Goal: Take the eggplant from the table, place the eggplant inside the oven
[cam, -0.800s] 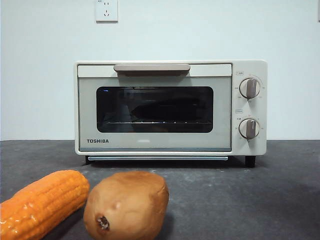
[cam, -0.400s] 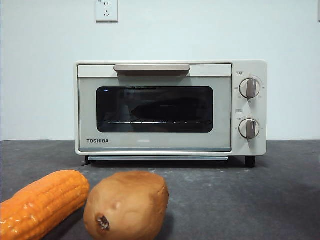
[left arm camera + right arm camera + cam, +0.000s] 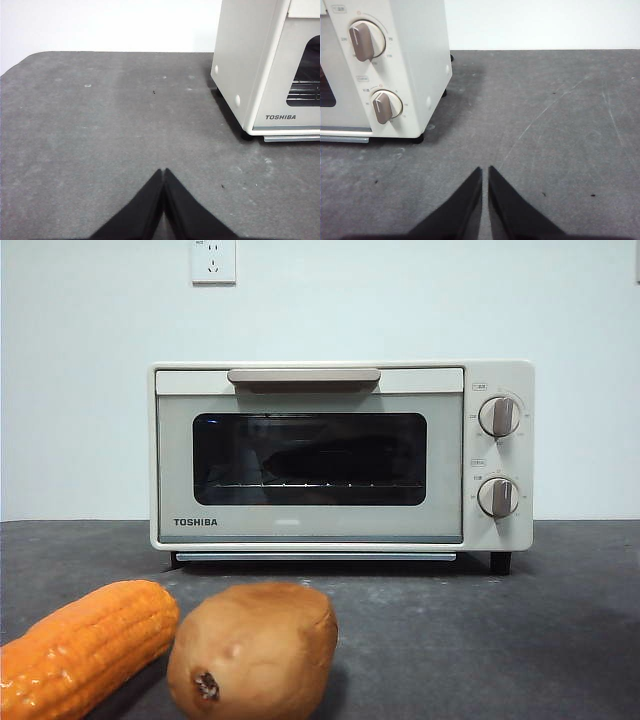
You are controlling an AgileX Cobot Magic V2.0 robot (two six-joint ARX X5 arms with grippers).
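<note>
The cream TOSHIBA oven stands at the back of the dark grey table with its door closed. Behind the dark glass, a dim long dark shape lies on the wire rack; it looks like the eggplant, but its colour does not show. My left gripper hangs shut and empty over bare table, on the door-logo side of the oven. Beside the knob end of the oven, my right gripper is shut on nothing. Neither arm shows in the front view.
An orange corn cob and a brown potato lie side by side at the table's front left. A wall socket sits high on the white wall behind the oven.
</note>
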